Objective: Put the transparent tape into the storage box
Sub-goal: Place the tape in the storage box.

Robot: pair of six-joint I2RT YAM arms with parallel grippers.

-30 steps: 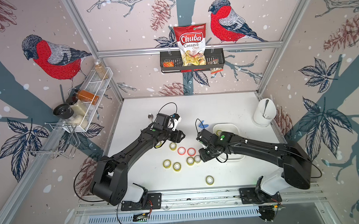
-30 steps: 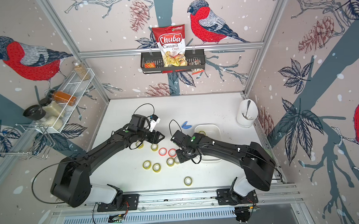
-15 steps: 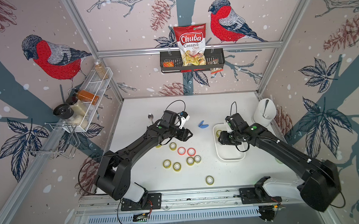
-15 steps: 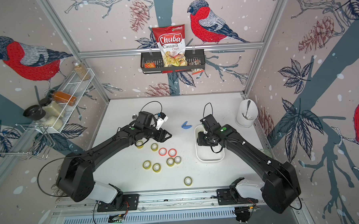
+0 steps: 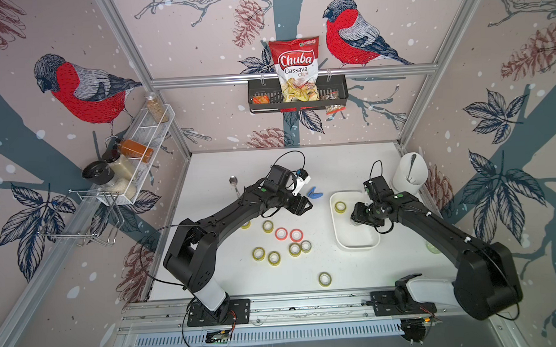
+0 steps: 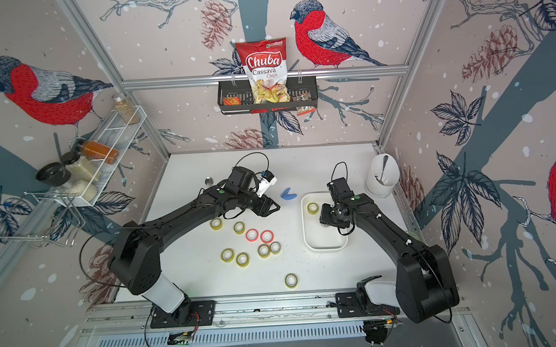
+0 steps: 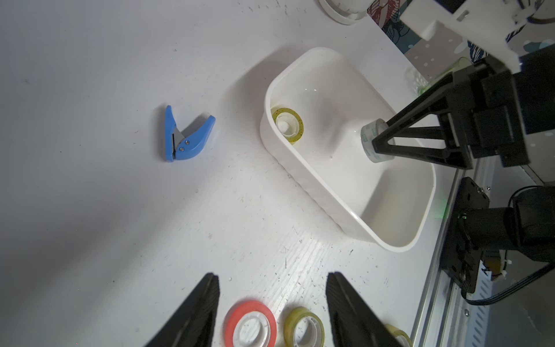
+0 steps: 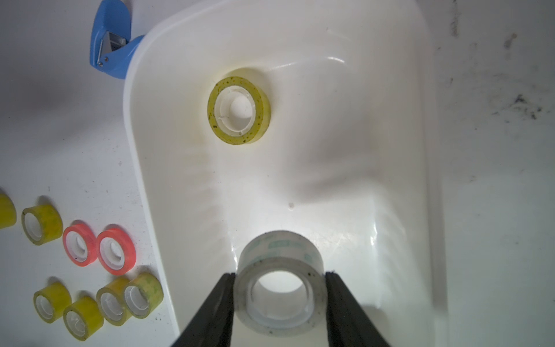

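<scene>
Swung over from the loose rolls (image 5: 294,249), our right tool (image 8: 279,276) now clamps the transparent tape (image 8: 280,249) above the storage box (image 8: 345,150), so we lower slightly and release clear of the yellow roll (image 8: 238,109).

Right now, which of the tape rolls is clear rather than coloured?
The transparent tape in the right gripper, over the storage box; the other rolls are yellow or red.

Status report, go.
Right gripper shut on transparent tape over storage box. Left gripper open, empty. Yellow roll inside, clear of drop.
</scene>
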